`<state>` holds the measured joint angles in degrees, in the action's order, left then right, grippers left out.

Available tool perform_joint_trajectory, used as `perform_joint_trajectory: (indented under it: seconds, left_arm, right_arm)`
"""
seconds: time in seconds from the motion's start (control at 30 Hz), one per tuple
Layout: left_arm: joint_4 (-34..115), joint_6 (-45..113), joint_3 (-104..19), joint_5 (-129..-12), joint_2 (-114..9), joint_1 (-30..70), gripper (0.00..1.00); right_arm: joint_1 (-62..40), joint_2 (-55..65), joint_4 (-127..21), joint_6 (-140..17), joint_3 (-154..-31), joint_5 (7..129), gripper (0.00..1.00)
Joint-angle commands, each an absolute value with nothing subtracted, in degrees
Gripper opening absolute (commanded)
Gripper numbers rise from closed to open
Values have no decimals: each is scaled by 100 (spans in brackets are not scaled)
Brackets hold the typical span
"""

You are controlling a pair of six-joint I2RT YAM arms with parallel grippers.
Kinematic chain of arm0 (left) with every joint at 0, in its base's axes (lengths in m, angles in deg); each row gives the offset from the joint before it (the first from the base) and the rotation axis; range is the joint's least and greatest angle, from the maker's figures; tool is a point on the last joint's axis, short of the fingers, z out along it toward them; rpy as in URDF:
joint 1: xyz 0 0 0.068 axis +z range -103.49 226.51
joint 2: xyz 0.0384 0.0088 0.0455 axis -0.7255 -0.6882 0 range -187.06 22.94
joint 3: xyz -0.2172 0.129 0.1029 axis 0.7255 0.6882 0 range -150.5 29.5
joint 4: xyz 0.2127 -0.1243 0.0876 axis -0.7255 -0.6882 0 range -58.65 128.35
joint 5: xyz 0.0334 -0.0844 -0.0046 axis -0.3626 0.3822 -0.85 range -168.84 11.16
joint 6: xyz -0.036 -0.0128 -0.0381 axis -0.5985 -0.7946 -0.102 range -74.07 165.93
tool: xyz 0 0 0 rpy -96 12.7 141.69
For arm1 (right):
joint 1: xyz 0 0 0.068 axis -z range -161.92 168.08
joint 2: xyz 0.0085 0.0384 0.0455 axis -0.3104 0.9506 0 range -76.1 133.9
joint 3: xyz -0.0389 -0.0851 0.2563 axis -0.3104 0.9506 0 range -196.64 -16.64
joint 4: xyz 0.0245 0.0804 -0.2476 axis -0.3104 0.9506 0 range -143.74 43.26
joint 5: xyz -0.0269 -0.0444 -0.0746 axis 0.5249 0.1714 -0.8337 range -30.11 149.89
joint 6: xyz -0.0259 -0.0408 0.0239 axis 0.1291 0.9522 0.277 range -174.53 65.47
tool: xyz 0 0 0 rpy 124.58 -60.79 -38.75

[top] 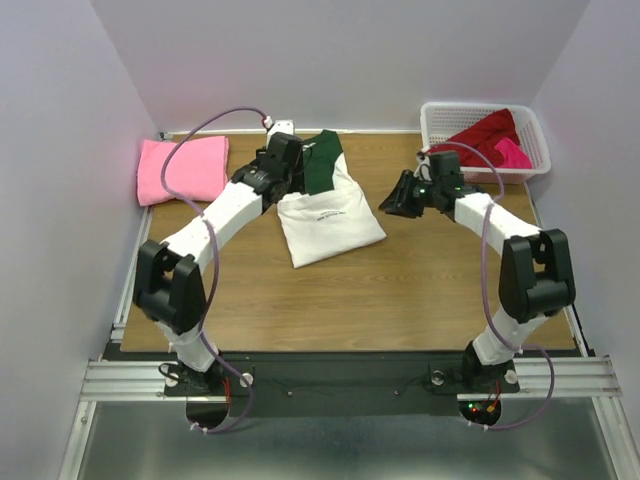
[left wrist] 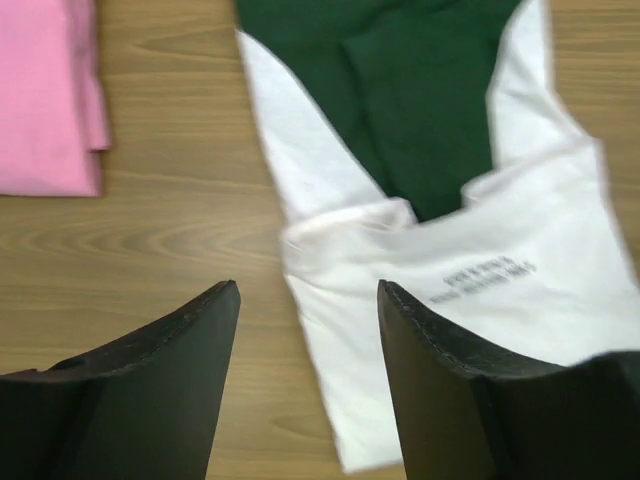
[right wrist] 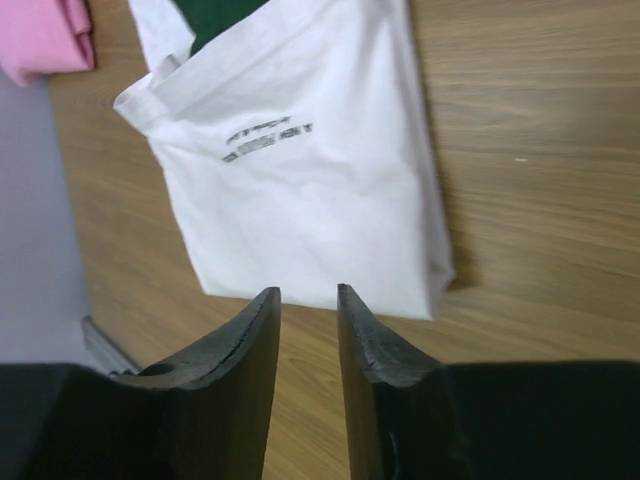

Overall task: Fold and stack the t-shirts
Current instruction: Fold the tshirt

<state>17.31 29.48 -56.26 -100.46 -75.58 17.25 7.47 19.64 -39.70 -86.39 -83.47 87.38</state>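
Overhead view plus two wrist close-ups.
Top camera looks down the bench [top: 420, 290] from behind; both wrist cameras face down, near, sharing the white t-shirt [right wrist: 300, 200].

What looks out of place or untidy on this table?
The white tee lies slanted and half folded, green sleeves sticking out at its far end. The red tee and magenta tee sit crumpled in the basket. The pink tee is neatly folded.
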Motion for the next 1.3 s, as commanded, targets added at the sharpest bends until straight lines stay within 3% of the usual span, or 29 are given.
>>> perform_joint_trajectory:
  seconds: [0.0, 0.17, 0.4, 0.67, 0.8, 0.9, 0.97, 1.13, 1.23, 1.27]
  left_arm:
    - [2303, 2220, -4900, -8073, -7541, 2039, 56]
    - [3016, 2194, -4512, -7024, -7989, 2330, 46]
    - [3369, 2237, -4749, -6943, -8946, 2708, 40]
    - [3431, 2159, -4697, -6566, -9238, 3095, 39]
    - [3457, 2018, -4425, -6144, -8677, 3095, 53]
    - [3544, 1772, -3934, -5951, -7599, 3043, 66]
    - [3580, 1561, -3469, -5950, -7183, 2886, 68]
    - [3991, 1025, -2448, -5704, -6390, 2367, 62]
    - [4063, 884, -2078, -5801, -6469, 2102, 54]
    - [4063, 858, -1982, -5827, -6513, 2085, 47]
  right_arm:
    - [209, 2443, -4467, -8880, -8782, 9338, 28]
    - [68, 2848, -5321, -9232, -8494, 9522, 15]
    - [120, 3534, -5979, -8907, -7880, 9312, 1]
    - [577, 3622, -6438, -8811, -7254, 9417, 1]
    - [595, 3306, -6438, -8731, -7280, 9775, 2]
    - [578, 2894, -6429, -8845, -7421, 10040, 8]
    - [569, 2753, -6438, -8889, -7465, 10102, 9]
    - [569, 2699, -6438, -8898, -7500, 10085, 9]
    - [569, 2778, -6438, -8881, -7509, 10094, 8]
    - [569, 2813, -6438, -8881, -7509, 10102, 8]
